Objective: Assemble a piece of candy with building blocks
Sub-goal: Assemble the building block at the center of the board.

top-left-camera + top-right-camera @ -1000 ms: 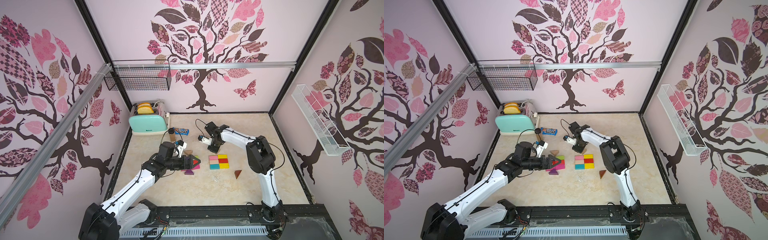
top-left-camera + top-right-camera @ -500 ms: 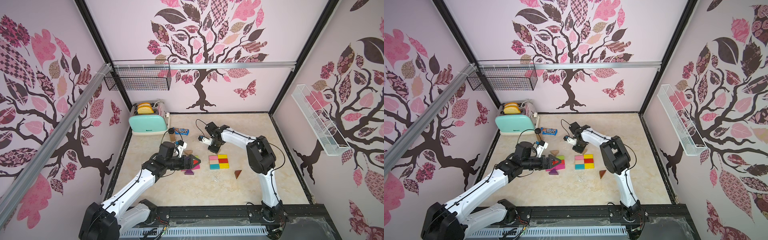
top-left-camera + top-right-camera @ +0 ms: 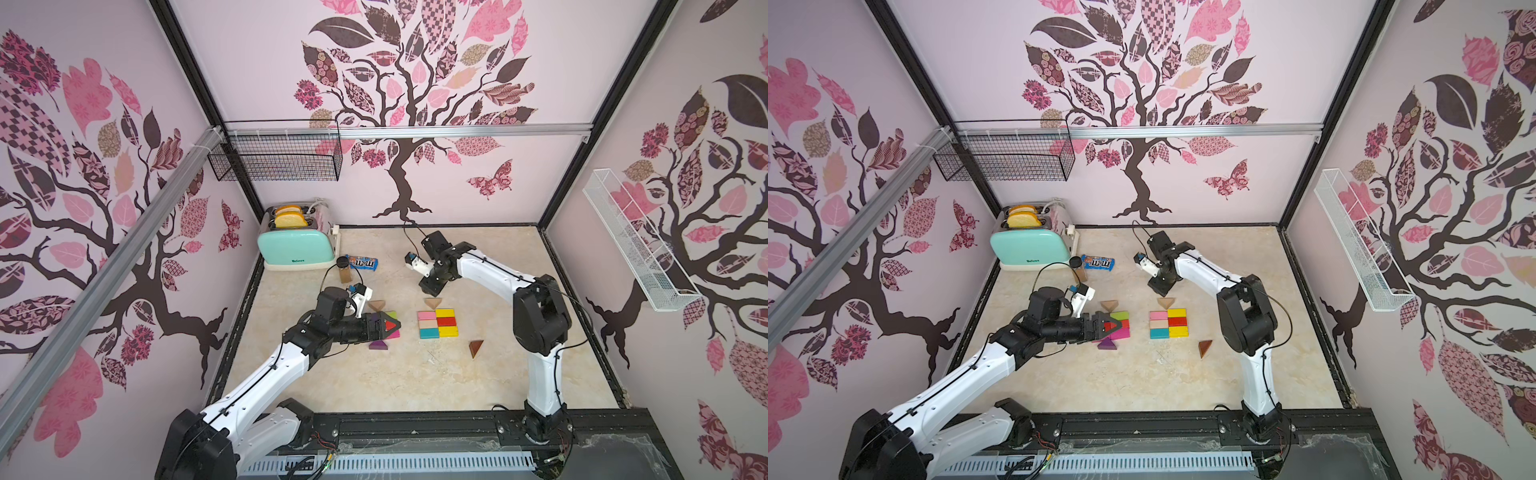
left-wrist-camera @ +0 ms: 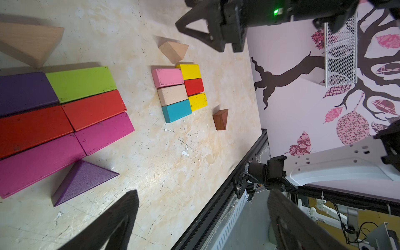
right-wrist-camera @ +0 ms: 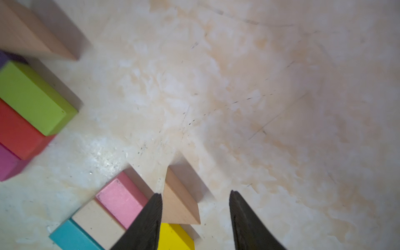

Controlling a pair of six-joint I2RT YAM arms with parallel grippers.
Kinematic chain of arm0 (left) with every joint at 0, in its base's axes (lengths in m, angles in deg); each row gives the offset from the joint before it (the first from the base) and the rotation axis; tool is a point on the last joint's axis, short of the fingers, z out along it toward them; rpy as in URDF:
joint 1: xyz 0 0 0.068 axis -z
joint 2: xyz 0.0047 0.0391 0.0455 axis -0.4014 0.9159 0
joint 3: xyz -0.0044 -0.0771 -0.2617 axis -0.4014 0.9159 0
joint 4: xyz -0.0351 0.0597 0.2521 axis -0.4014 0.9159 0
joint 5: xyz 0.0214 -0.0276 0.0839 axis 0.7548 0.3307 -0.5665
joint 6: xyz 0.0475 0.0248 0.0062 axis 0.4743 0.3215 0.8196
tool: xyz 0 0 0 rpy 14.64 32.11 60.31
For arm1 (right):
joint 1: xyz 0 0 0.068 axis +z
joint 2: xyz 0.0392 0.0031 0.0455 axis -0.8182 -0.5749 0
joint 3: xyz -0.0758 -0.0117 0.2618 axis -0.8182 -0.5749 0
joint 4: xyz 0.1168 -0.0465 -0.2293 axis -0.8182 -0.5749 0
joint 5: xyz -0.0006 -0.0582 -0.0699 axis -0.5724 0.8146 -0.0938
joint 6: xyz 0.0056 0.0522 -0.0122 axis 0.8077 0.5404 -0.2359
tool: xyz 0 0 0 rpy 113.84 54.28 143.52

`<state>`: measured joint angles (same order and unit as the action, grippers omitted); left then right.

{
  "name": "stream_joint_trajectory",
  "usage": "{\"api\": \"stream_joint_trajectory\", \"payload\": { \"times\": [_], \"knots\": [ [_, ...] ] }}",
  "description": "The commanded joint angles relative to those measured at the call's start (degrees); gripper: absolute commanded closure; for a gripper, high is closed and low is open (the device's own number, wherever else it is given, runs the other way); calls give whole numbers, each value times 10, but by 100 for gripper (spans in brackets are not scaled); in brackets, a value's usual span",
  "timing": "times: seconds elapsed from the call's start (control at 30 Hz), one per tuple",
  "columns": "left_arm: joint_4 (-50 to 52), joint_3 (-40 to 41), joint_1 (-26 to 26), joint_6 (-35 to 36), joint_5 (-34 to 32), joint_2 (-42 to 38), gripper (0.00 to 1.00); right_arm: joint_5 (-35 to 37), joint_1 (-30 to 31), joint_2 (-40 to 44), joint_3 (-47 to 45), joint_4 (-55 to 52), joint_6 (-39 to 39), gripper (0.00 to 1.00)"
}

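Observation:
A two-column grid of pink, tan, teal, yellow and red building blocks (image 3: pixel 438 323) (image 3: pixel 1169 323) lies mid-table. A tan triangle (image 3: pixel 432 302) (image 5: pixel 179 203) rests on the table against the grid's far edge, by the yellow block (image 5: pixel 173 237). My right gripper (image 3: pixel 428 286) (image 5: pixel 194 193) hangs just over it, open; the triangle sits free beside one finger. My left gripper (image 3: pixel 386 326) (image 4: pixel 202 191) hovers open and empty over a second cluster of purple, green, red and magenta blocks (image 4: pixel 93 109). That cluster has a tan triangle (image 3: pixel 376 305) and a purple triangle (image 3: pixel 379 345) at its ends. A brown triangle (image 3: pixel 476 347) lies apart.
A mint toaster (image 3: pixel 297 245) stands at the back left, with a blue M&M's packet (image 3: pixel 362 262) and a small black-capped jar (image 3: pixel 343 270) beside it. A black wire basket (image 3: pixel 276 160) and a white rack (image 3: pixel 636 245) hang on the walls. A black rail (image 3: pixel 415 424) bounds the front.
My right gripper has gone from shut to open, letting go of the tan triangle, which now lies at the grid's far edge. The left arm has hardly moved.

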<state>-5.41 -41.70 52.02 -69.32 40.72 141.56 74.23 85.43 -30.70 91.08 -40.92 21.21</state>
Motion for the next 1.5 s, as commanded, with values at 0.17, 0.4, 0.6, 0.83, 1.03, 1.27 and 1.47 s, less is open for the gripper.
{"api": "stream_joint_trajectory", "payload": {
  "times": [0.17, 0.4, 0.6, 0.83, 1.03, 1.27, 1.47],
  "knots": [
    [0, -8, -3, 43, 2, -10, 2, -12, 1, 254, -227, 9, 307, 28],
    [-54, 9, -2, 17, 42, -7, 2, -42, 2, 440, -458, 50, 479, 12],
    [-78, 18, -2, 1, 64, -12, 2, 19, 3, 442, -478, 35, 475, 9],
    [-83, 26, -1, -6, 65, -27, 2, 51, 2, 346, -438, 19, 436, 8],
    [-95, 31, -2, -14, 66, -27, 2, 33, -11, 326, -450, 40, 433, 8],
    [-96, 32, -1, -16, 72, -25, 2, -7, -17, 318, -477, 61, 439, 9],
    [-99, 35, -1, -21, 71, -27, 2, -43, -16, 310, -490, 71, 448, 10]
  ]
}}
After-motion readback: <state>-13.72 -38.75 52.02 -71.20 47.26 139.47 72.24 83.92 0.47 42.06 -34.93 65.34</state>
